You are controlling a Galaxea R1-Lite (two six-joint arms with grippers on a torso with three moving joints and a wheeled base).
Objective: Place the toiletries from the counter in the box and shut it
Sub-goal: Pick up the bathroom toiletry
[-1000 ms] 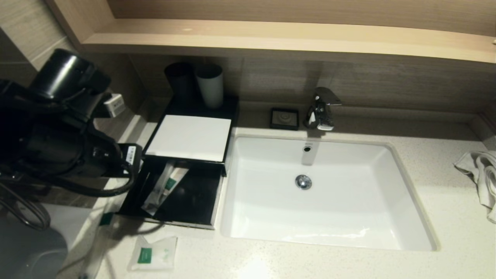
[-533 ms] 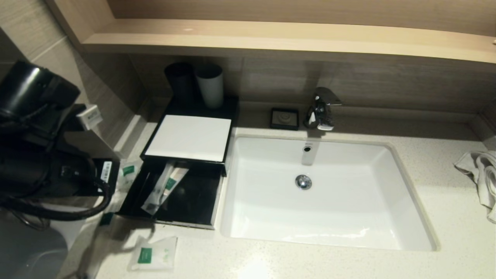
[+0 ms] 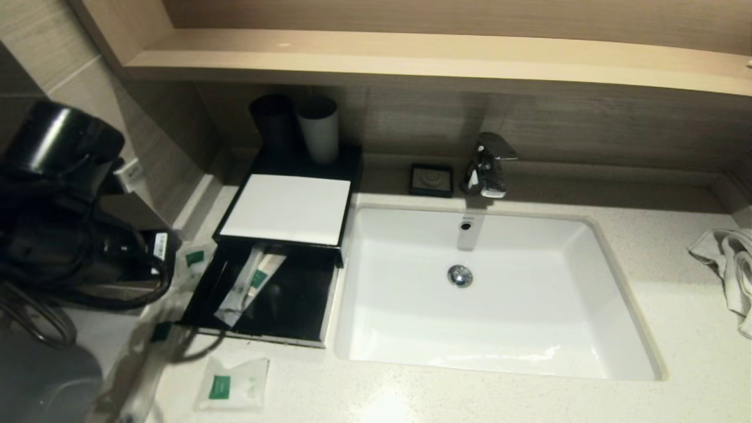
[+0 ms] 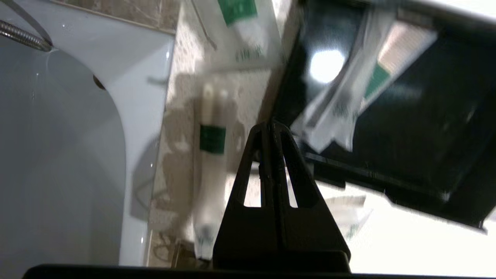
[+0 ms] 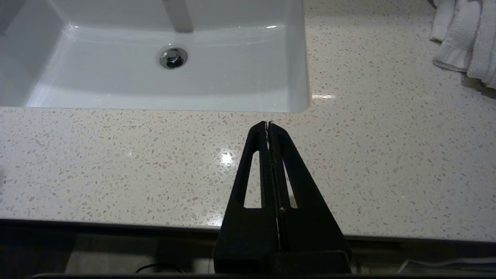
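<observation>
The black box (image 3: 286,207) with a white top stands left of the sink, its drawer (image 3: 294,305) pulled open. Two long packets lie in the drawer. On the counter (image 3: 664,276) lie a small packet (image 3: 231,385) in front of the drawer, another small packet (image 3: 194,258) beside its left side, and a long packet (image 4: 211,155) along that side. My left gripper (image 4: 271,124) hangs shut and empty above the drawer's near left corner. My right gripper (image 5: 268,124) is shut and empty over the counter's front edge.
A white sink basin (image 3: 487,294) fills the middle, with a tap (image 3: 486,164) and a black soap dish (image 3: 432,179) behind it. Two cups (image 3: 299,129) stand on the back of the box. A white towel (image 3: 728,264) lies at the far right. A wooden shelf (image 3: 411,59) overhangs the back.
My left arm has drawn back to the left, away from the drawer, uncovering the small packet beside it. The packets and the drawer have not moved.
</observation>
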